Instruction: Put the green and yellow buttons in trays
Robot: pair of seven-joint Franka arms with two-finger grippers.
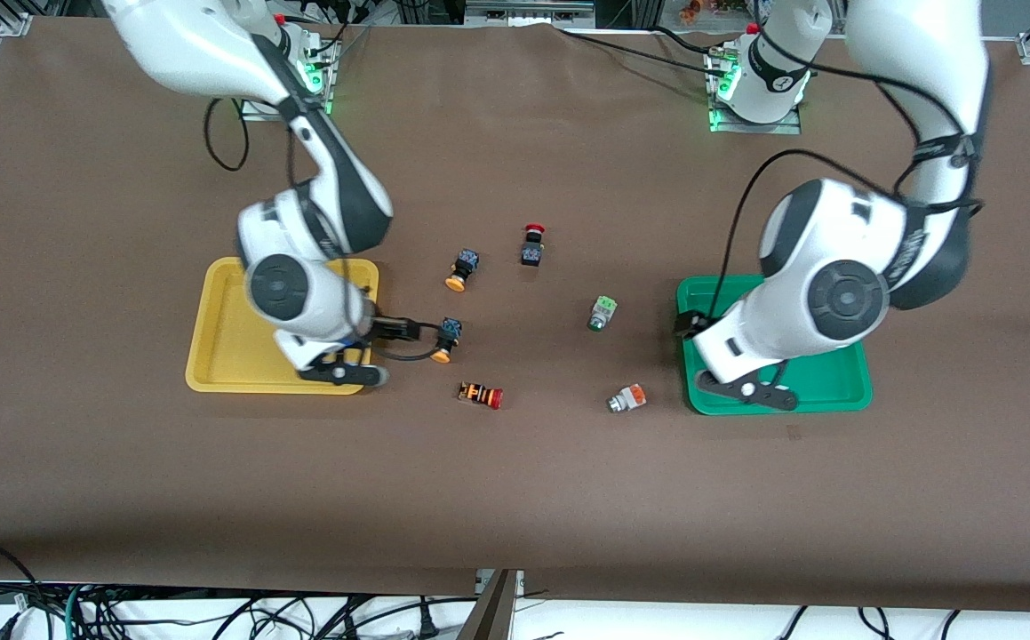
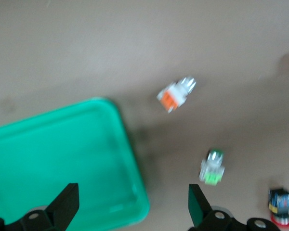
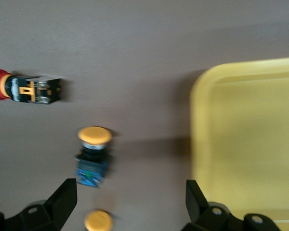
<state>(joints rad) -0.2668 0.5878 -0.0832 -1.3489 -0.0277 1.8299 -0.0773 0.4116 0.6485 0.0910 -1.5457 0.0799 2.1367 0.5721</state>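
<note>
The right gripper (image 3: 127, 204) hung over the yellow tray's (image 1: 221, 356) rim, jaws wide and holding nothing. Beside it, mid-desk, two yellow-capped buttons (image 1: 446, 340) (image 1: 461, 269) lay tipped, caps toward the desk's front edge. The left gripper (image 2: 132, 207), jaws also spread and holding nothing, hung over the green tray (image 1: 834, 382); the silver buttons (image 1: 602, 313) (image 1: 627, 398) lay nearby, lengthwise, partly blurred.
</note>
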